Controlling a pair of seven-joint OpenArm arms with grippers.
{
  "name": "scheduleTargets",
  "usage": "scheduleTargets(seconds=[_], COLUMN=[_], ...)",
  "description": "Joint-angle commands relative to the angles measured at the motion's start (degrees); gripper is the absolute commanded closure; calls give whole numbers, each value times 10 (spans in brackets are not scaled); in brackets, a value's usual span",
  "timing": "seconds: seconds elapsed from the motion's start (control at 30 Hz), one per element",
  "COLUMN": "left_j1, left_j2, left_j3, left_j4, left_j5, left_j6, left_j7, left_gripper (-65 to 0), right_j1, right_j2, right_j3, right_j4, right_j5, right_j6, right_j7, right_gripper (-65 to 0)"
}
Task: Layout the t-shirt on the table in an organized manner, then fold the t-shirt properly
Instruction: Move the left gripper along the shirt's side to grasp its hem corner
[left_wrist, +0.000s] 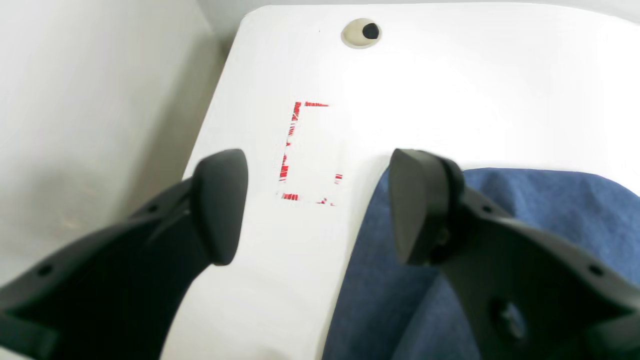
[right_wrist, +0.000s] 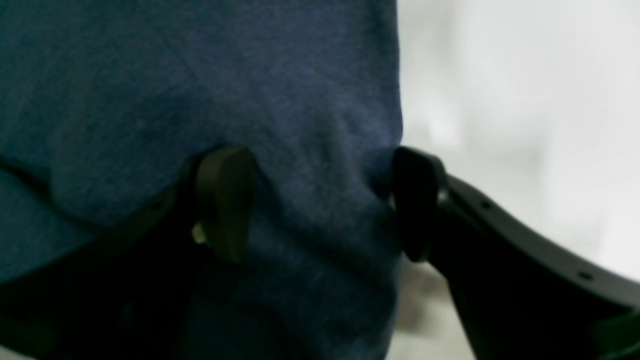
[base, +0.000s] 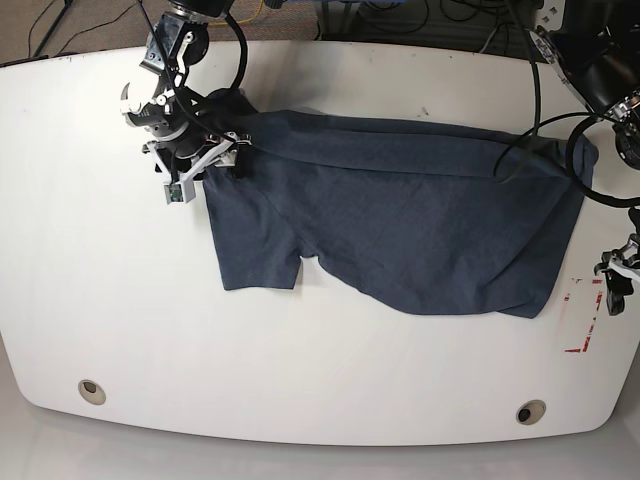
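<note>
Right gripper (right_wrist: 320, 205) straddles t-shirt (right_wrist: 200, 90) edge, unclosed.

Beyond the far edge of the white surface, the base view shows a strip of brownish floor (base: 90, 25) with dark cables (base: 400, 25) tangled across it. Below the near edge lies pale grey floor (base: 300, 462). The left wrist view shows a plain off-white wall (left_wrist: 95, 100). Light is bright and even, glaring.
</note>
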Motion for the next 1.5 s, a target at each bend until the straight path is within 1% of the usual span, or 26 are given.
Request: scheduleTargets(seconds=[0.0,0.1,0.13,0.17,0.2,0.27,0.33,0.4,0.57,0.73,0.9,0.93,1.03,1.17,1.3,1.47], left_j1=[-10,-10,-10,-10,-10,-11,-13,-14,-19,-59,-80,-91,-116,-142,-162,-172], left_j2=[-10,-10,-10,-9,-9,-9,-9,-9,-9,-1,6,18,33,36,40,40], left_j3=[0,0,0,0,0,0,0,0,3,36,44,51,71,90,95,95], left_j4=[9,8,8,5,-1,-11,-24,-42,-84,-154,-224,-247,-302,-375,-441,-509], left_j5=[-6,-6,-6,-6,-6,-6,-6,-6,-6,-4,30,42,71,114,133,139], left_j6=[1,1,1,1,1,1,1,2,2,4,4,4,4,4,4,4], left_j7=[-14,-14,-14,-14,-14,-15,-15,-15,-17,-25,-81,-102,-137,-171,-206,-240], left_gripper=[-397,-397,-397,-397,-397,-399,-400,-400,-401,-401,-403,-403,-403,-403,-403,-403], right_j1=[-1,-1,-1,-1,0,0,0,0,0,0,2,2,2,1,1,1], right_j2=[1,1,1,1,1,1,1,4,17,20,33,36,38,42,39,39], right_j3=[-2,-3,-3,-3,-3,-3,-3,-3,-4,-4,-11,-18,-30,-36,-37,-47], right_j4=[3,4,4,4,4,4,5,12,39,58,61,60,60,60,60,60], right_j5=[-1,-1,-1,-1,-1,-1,-1,-2,-2,-4,-3,-3,-4,-2,-3,-2], right_j6=[0,1,1,1,1,1,1,1,1,1,1,1,1,1,1,0], right_j7=[-16,-16,-16,-16,-16,-16,-16,-16,-16,-17,-17,-17,-17,-17,-17,-17], right_gripper=[-355,-236,-176,-135,-79,-6,0,-19,-21,-21,-21,-21,-21,-21,-21,-21])
